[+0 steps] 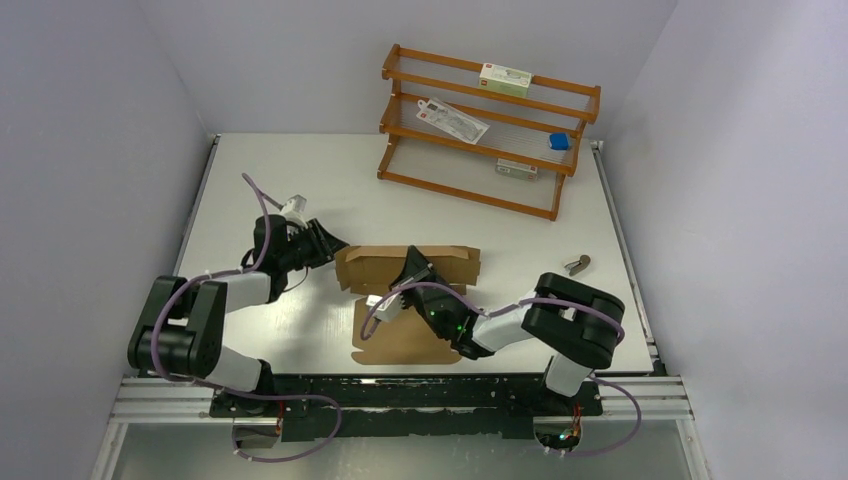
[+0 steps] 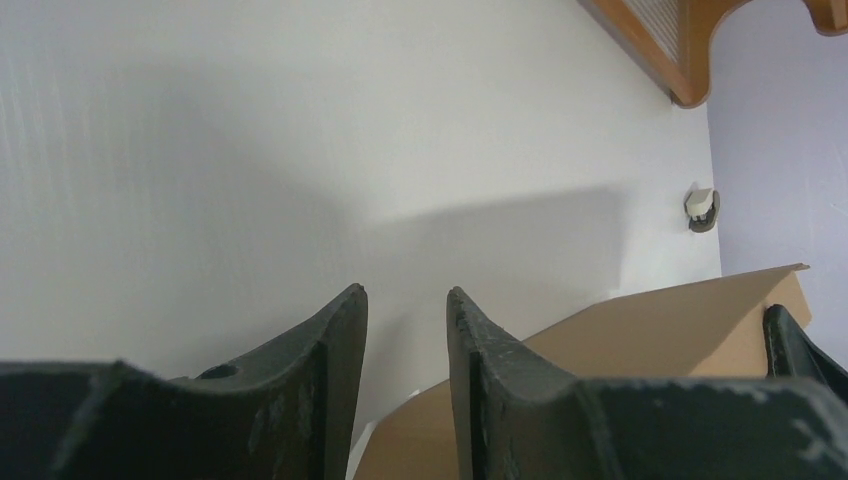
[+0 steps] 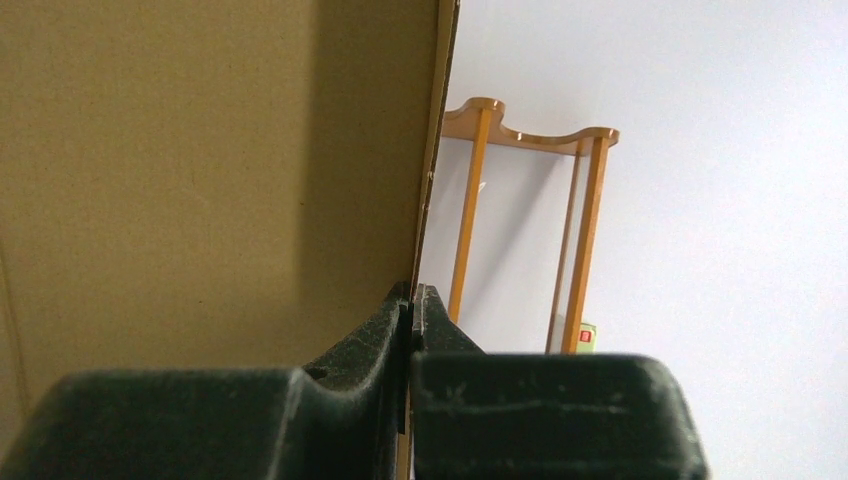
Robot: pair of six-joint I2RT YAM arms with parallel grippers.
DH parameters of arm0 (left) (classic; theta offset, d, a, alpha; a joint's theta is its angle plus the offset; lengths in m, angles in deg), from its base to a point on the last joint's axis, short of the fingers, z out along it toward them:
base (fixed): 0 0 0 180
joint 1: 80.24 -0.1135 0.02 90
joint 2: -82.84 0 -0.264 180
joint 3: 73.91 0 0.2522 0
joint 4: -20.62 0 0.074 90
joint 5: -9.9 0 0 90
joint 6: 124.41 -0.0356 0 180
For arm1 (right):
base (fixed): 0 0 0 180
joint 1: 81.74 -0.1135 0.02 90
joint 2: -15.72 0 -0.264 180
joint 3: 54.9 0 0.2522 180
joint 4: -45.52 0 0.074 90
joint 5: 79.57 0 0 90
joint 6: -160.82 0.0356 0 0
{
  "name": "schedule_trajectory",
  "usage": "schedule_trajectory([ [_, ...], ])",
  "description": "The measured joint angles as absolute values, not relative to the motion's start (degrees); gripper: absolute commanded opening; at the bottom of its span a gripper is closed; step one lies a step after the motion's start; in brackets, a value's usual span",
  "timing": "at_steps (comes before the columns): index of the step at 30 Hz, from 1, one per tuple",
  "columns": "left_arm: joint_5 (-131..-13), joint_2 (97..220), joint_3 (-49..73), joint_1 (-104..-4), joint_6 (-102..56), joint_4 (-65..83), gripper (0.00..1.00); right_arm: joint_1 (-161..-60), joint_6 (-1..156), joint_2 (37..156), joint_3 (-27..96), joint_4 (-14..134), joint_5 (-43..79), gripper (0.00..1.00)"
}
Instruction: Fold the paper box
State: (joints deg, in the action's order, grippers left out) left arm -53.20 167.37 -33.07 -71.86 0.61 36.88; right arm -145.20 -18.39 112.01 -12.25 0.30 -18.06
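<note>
Top external view: the plain brown cardboard paper box (image 1: 385, 345) lies at the middle of the white desk (image 1: 260, 180), only partly folded. Its near part lies flat on the surface, while a long panel at the far side stands up as a wall with notched ends. The black right hand (image 1: 412, 268) reaches in from the near right and is clamped on that standing panel near its middle. The right wrist view shows the right hand (image 3: 411, 295) with both fingers pressed together on the thin cardboard edge of the paper box (image 3: 200, 200). The black left hand (image 1: 335, 247) sits just beside the left end of the standing panel; whether it touches cannot be told. In the left wrist view the left hand (image 2: 405, 300) has its fingers parted with nothing between them, and the paper box (image 2: 650, 330) rises at the lower right. A small grey object (image 1: 576, 265) rests on the desk well to the right of the box. At the far side stands an orange-brown wooden three-shelf rack (image 1: 490, 195) holding a white and green carton (image 1: 505, 77) on top, a flat white packet (image 1: 452, 118) and a small blue object (image 1: 559, 142) below.
</note>
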Motion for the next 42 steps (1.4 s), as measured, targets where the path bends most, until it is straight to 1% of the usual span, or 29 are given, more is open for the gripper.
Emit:
schedule_trajectory([
  [5,-56.0,162.4,-36.9,-71.5,2.5,36.1,0.44,-147.3,-19.2,112.2,-13.2,-1.3,-19.8,0.0],
  [10,-63.0,153.1,-38.4,-71.4,4.8,29.7,0.49,-146.5,-18.1,112.2,-12.8,-1.1,-20.0,0.0],
  [16,-68.0,150.7,-36.6,-70.6,6.5,21.8,0.46,-142.6,-16.8,112.7,-9.1,0.8,-19.4,0.0],
  [20,-70.8,149.1,-32.9,-69.1,6.2,15.8,0.41,-138.7,-15.4,113.1,-5.5,2.8,-18.7,0.0],
  [25,-72.4,147.5,-30.2,-61.0,6.2,14.8,0.36,-136.1,-13.5,114.1,-2.9,4.1,-17.9,0.0],
  [29,-72.3,149.4,-32.0,-55.5,8.4,17.4,0.33,-135.9,-12.1,114.3,-2.6,5.2,-17.0,0.0],
  [34,-71.7,157.9,-33.0,-51.0,11.5,21.8,0.28,-135.8,-10.4,114.2,-2.5,6.8,-15.8,0.0],
  [42,-71.1,167.0,-33.1,-47.0,13.6,27.3,0.18,-135.8,-7.3,112.9,-2.5,10.1,-14.1,0.0],
])
